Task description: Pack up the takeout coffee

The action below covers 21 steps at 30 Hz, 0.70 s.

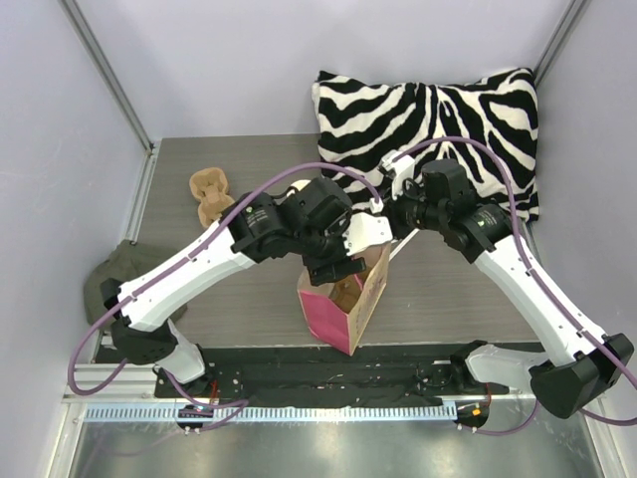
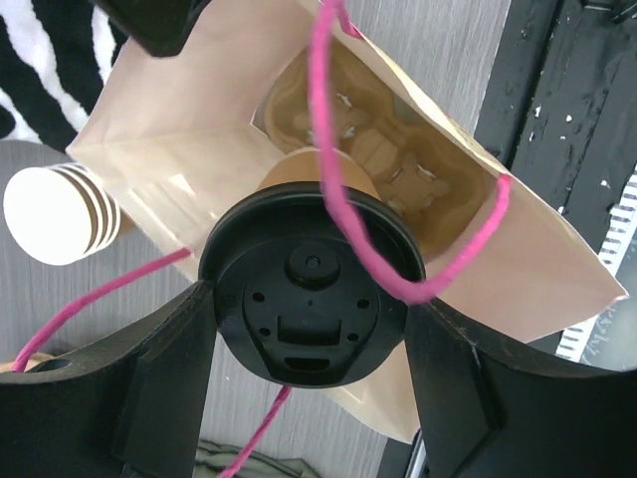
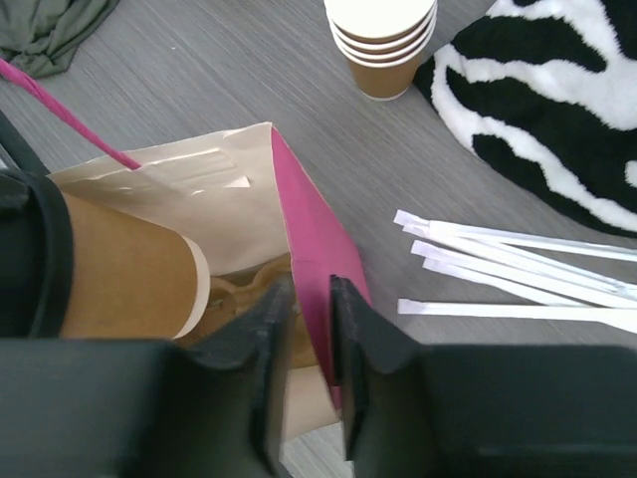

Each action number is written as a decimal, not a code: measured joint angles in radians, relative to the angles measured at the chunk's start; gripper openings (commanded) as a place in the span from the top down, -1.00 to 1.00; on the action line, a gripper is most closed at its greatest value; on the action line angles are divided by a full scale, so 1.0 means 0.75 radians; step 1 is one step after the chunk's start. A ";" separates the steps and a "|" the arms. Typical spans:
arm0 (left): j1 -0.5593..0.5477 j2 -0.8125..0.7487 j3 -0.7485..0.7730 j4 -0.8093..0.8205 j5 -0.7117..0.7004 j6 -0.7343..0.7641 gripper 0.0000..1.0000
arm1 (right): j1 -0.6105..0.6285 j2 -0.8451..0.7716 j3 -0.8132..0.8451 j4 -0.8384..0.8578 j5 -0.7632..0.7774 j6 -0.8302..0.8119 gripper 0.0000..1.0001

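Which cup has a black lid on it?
The brown cup held in the left fingers over the paper bag. The stacked cups by the zebra pillow are open on top, with no lids.

Arms, 2 pcs: left arm (image 1: pixel 189 267) & right arm (image 1: pixel 518 261). White shells, blk joints (image 1: pixel 261 221), blk bases (image 1: pixel 149 346). Purple cable (image 1: pixel 318 166) along ea. Fingers (image 3: pixel 373 398) blk, matte, angular.
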 measured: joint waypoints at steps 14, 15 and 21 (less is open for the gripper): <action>-0.016 -0.079 -0.334 0.155 -0.030 0.035 -0.08 | 0.000 -0.069 -0.074 -0.031 -0.097 0.141 0.87; -0.016 -0.088 -0.347 0.161 -0.026 0.036 -0.08 | 0.000 -0.088 -0.085 -0.041 -0.109 0.158 0.73; -0.016 -0.156 -0.381 0.206 0.034 0.042 -0.08 | 0.000 -0.160 -0.106 -0.136 -0.144 0.189 -0.45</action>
